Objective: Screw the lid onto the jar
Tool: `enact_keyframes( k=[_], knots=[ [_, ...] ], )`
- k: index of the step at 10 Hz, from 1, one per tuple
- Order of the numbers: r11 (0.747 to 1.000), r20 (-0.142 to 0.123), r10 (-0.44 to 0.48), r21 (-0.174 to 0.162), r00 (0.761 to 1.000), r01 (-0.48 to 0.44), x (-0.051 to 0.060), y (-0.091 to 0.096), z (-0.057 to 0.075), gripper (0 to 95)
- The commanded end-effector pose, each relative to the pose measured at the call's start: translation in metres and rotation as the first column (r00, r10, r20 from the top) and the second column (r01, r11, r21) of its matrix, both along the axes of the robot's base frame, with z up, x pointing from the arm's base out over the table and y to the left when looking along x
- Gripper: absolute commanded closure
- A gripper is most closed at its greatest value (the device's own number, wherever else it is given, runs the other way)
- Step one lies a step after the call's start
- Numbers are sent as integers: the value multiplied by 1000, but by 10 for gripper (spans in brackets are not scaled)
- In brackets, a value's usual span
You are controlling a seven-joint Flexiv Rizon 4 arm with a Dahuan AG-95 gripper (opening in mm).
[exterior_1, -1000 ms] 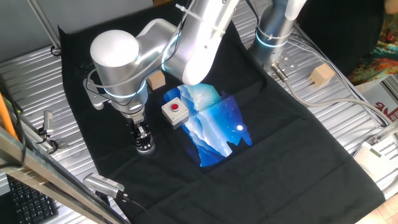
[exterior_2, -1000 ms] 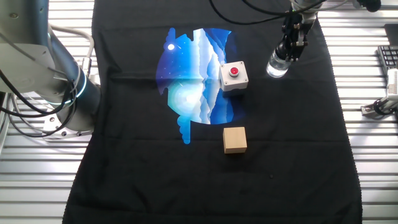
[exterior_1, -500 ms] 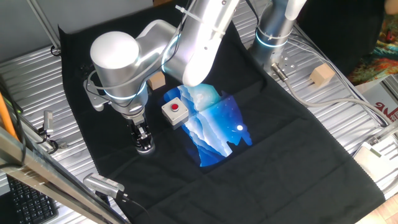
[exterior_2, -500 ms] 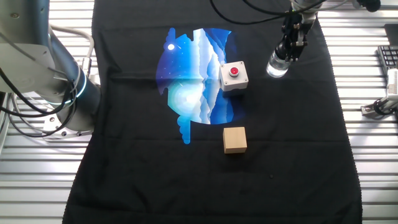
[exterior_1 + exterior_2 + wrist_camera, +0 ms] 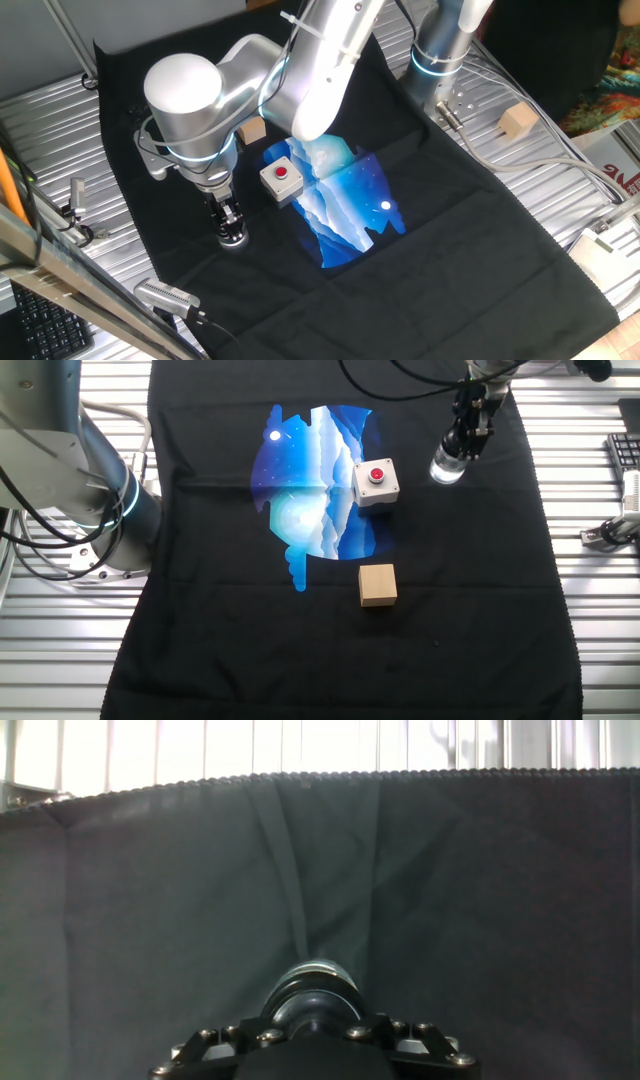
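Observation:
The clear jar [image 5: 446, 468] stands upright on the black cloth, right of the red-button box. The black lid [image 5: 462, 446] sits on its top, and my gripper [image 5: 468, 436] comes straight down and is shut on the lid. In one fixed view the gripper [image 5: 229, 220] hangs under the big silver wrist, with the jar [image 5: 234, 240] at its tip. The hand view looks down on the round dark lid [image 5: 315, 982] just beyond the gripper [image 5: 315, 1012]; my fingertips are hidden there.
A white box with a red button [image 5: 376, 482] stands just left of the jar. A tan wooden cube [image 5: 378, 584] lies nearer the front. A blue printed patch [image 5: 310, 480] covers the cloth's middle. The cloth's edge [image 5: 320, 775] and metal slats lie beyond.
Hardly anything differs: the gripper stays on the lid over the jar, and the arm's upper link has shifted very slightly.

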State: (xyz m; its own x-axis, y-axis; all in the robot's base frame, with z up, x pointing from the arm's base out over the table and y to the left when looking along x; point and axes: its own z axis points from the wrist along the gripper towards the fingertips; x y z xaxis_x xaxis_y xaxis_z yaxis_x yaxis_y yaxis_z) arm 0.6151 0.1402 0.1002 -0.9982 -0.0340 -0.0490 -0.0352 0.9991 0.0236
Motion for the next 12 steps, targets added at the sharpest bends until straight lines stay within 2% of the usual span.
enact_keyframes(
  k=[1, 6, 12],
  knots=[
    [1000, 1, 0, 5, 1000, 0, -1, -1, -1, 950],
    [1000, 3, -3, 5, 1000, 3, -1, 0, -2, 950],
    [1000, -11, -6, 5, 1000, 6, -2, 0, -2, 950]
  ],
)
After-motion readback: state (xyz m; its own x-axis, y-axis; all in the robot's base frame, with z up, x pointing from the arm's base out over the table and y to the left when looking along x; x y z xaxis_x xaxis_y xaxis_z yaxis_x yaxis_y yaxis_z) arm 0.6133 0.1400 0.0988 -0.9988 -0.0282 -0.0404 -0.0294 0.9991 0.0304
